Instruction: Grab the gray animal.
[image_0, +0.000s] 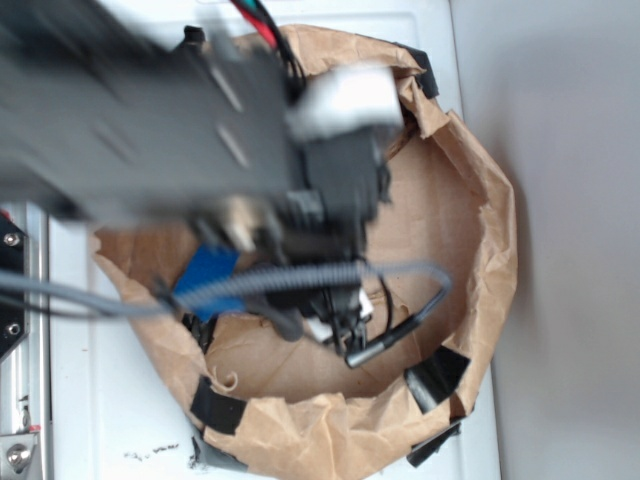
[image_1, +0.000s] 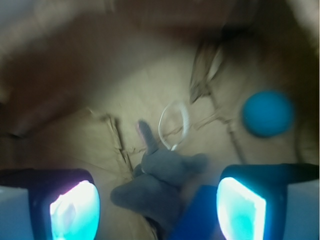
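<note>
In the wrist view the gray animal (image_1: 155, 182), a small soft plush with stubby limbs, lies on the brown paper floor between my two fingers and a little beyond them. My gripper (image_1: 157, 210) is open, one finger pad (image_1: 75, 210) at the left and one at the right, both apart from the toy. A flat blue block (image_1: 200, 220) lies against the toy's right side. A teal ball (image_1: 267, 113) sits further off at the right. In the exterior view my arm covers the toy; my gripper (image_0: 335, 325) hangs low inside the paper bowl.
A crumpled brown paper wall (image_0: 480, 200) rings the work area, held by black tape patches (image_0: 435, 380). The blue block (image_0: 208, 275) shows at the left under the arm. A thin clear loop (image_1: 174, 122) lies on the paper beyond the toy. A gray cable (image_0: 400, 275) hangs below the arm.
</note>
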